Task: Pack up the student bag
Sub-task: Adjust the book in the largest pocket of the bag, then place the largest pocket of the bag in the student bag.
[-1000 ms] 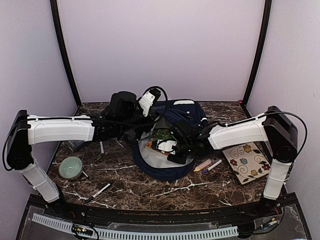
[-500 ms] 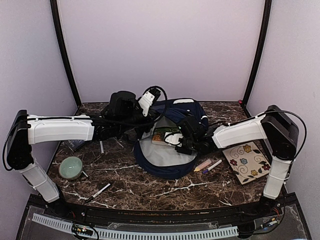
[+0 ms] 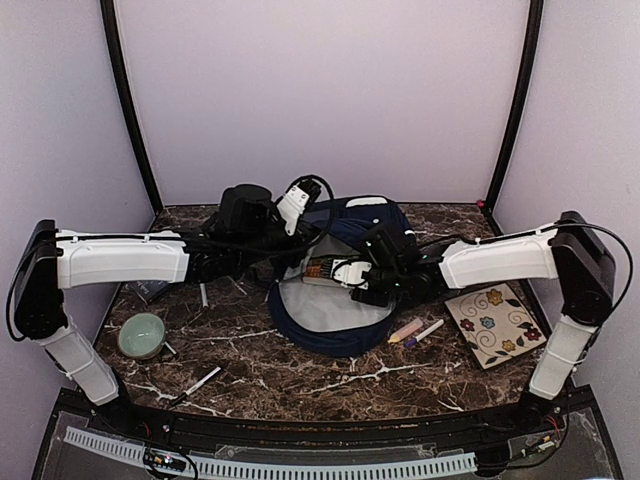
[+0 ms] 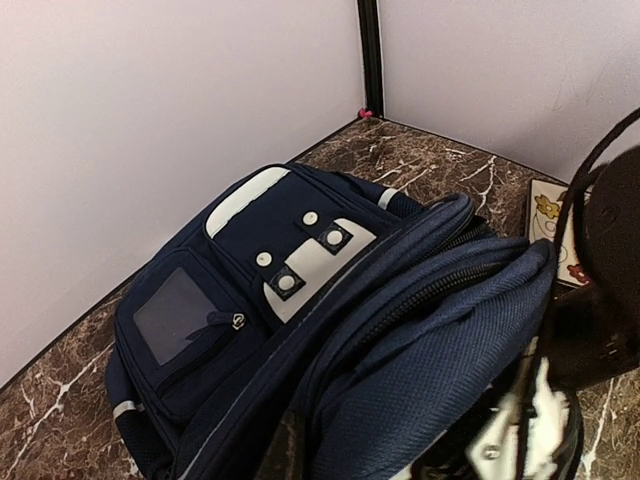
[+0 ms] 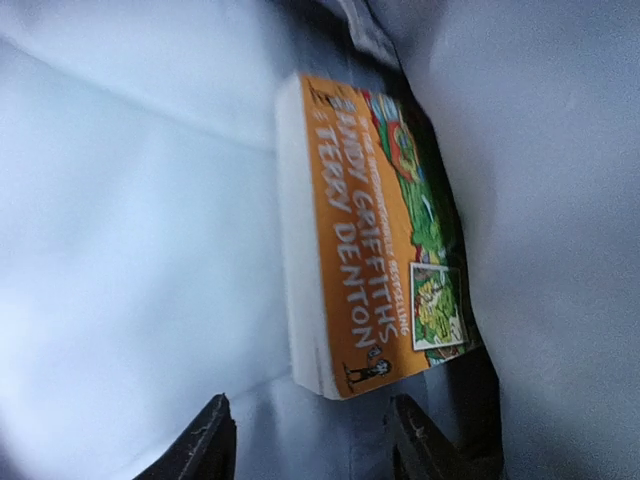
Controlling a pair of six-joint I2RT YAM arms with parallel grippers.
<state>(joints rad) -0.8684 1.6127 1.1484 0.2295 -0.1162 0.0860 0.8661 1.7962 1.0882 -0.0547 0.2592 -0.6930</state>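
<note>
The left hand (image 3: 281, 262) is clenched, seemingly pinching the rim fabric of the student bag (image 3: 330, 342), which lies open-mouthed on the counter (image 3: 250, 350) at the centre of the top view. Soft and floppy, the bag will likely sag wherever unsupported, so its stiffer zipper edge looks the best hold. Further right, the right hand (image 5: 315, 435) sits released inside the grey lining, just short of an orange paperback (image 5: 380, 250).
</note>
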